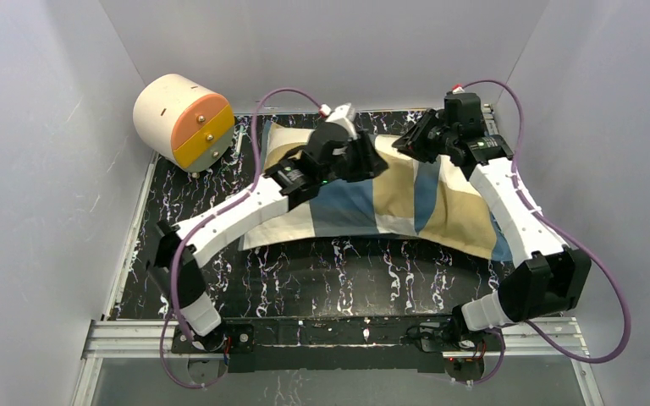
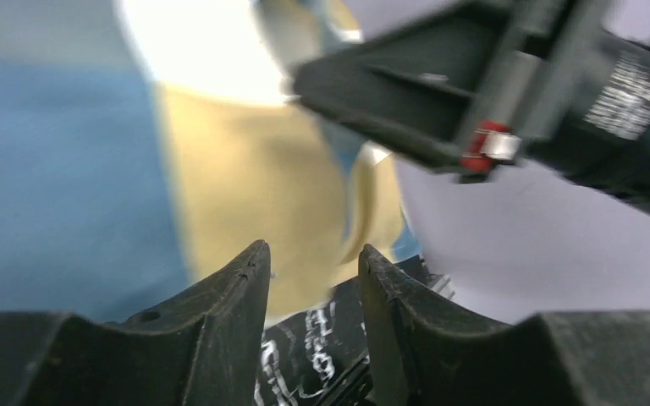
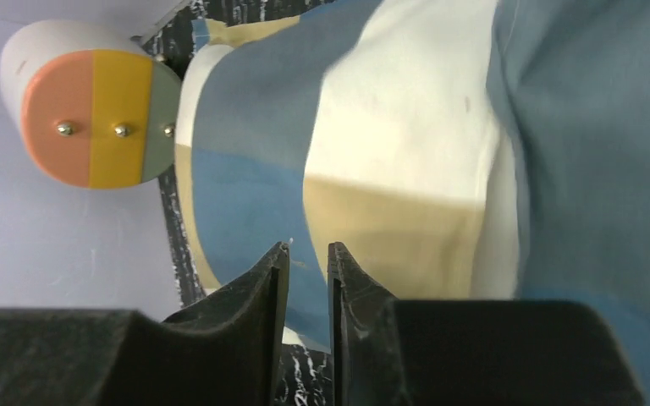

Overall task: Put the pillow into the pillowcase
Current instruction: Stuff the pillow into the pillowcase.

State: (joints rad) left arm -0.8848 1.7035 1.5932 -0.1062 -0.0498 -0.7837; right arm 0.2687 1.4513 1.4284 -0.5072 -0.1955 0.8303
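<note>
The top view looks down from high behind the robot, far enough back to take in the whole bench [image 1: 322,271], the pillowcase [image 1: 347,207] and the cylinder [image 1: 182,118] in the far left corner. The left wrist view sits close over the pillowcase, with the left pincer [image 2: 313,254] at its lower edge, and faces the right arm [image 2: 516,93]. The right wrist view, equally near, looks past the right pincer [image 3: 307,247] across the pillowcase to the cylinder. All three views share the pillowcase
</note>
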